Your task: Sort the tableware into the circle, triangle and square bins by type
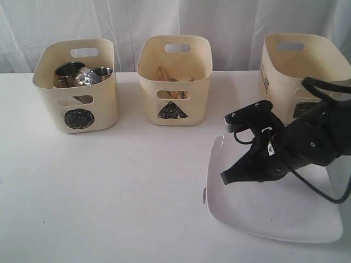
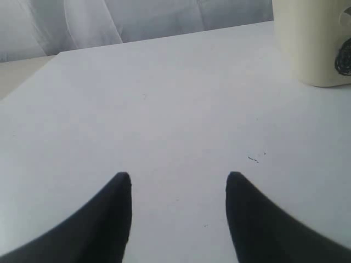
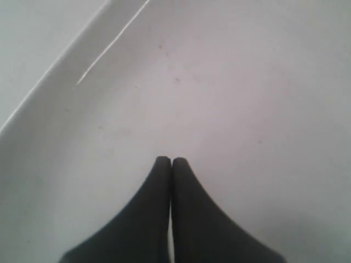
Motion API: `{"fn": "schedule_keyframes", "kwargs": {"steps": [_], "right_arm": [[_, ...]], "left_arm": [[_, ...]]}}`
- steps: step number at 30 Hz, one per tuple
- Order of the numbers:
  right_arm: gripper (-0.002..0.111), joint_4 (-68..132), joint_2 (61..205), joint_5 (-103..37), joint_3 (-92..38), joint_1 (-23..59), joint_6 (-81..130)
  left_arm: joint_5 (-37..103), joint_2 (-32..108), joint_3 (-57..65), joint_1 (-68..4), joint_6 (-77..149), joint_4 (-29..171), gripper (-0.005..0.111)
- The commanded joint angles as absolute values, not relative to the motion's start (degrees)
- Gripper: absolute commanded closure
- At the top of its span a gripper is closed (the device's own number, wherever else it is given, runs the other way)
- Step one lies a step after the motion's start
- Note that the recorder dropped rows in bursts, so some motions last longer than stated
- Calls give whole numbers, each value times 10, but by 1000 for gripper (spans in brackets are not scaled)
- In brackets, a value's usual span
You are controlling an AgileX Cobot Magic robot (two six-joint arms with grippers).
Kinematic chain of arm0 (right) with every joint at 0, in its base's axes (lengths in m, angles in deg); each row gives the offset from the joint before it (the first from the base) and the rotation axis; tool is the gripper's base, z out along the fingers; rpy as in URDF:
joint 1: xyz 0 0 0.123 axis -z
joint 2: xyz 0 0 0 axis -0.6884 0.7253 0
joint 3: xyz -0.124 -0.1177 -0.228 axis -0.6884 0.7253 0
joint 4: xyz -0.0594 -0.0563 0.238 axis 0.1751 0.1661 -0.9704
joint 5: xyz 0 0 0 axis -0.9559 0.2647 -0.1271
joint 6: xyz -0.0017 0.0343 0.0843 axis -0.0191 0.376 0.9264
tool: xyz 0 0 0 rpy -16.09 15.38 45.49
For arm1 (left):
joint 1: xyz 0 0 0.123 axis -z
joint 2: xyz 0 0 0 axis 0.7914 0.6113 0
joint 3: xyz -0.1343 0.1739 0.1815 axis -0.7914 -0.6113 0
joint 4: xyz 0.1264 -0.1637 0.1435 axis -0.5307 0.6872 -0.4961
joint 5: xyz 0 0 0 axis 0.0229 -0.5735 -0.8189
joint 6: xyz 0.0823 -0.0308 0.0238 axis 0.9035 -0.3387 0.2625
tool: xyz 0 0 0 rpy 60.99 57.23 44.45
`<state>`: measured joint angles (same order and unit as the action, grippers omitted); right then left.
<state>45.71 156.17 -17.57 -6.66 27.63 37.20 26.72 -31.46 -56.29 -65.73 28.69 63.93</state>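
The right fingers (image 3: 167,164) are pressed tight together with nothing between them, poised over the plate (image 3: 247,82). Whether the tips touch its surface cannot be told. In the exterior view these fingers (image 1: 226,178) point toward the plate's (image 1: 274,219) 9 o'clock edge. The plate lies on the counter (image 1: 137,192) at about 4 o'clock in the scene. The square bin (image 1: 279,71) stands just beyond it at 2 o'clock, partly hidden by the arm.

The step in hand looks like getting hold of the plate for the square bin. A flat plate gives shut fingers nothing to grip. They would likely need to part and take the raised rim, one finger above and one below, squarely enough that it cannot swing. The plate looks wide against the bin's mouth, so it may have to go in on edge.

The left fingers (image 2: 123,183) are wide apart and empty above bare counter, near the circle bin (image 2: 307,44).

Only the right wrist view shows the sealed fingertips and the rim's slope. Only the exterior view shows all the bins: the circle bin (image 1: 52,104) at 10 o'clock holds steel mugs (image 1: 68,70), and the triangle bin (image 1: 148,93) at 12 o'clock holds chopsticks (image 1: 164,74). Only the left wrist view shows the left fingers at all.
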Motion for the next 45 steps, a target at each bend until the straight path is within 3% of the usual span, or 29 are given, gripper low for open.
{"fn": "schedule_keyframes", "kwargs": {"steps": [1, 18, 45], "right_arm": [[108, 456, 1577, -180, -68, 281, 375], [108, 459, 1611, -131, -68, 283, 375], [108, 600, 1611, -29, -66, 418, 439]], "left_arm": [[270, -318, -565, -658, 287, 645, 50], [270, -318, -565, -658, 287, 645, 50], [270, -318, -565, -658, 287, 645, 50]]}}
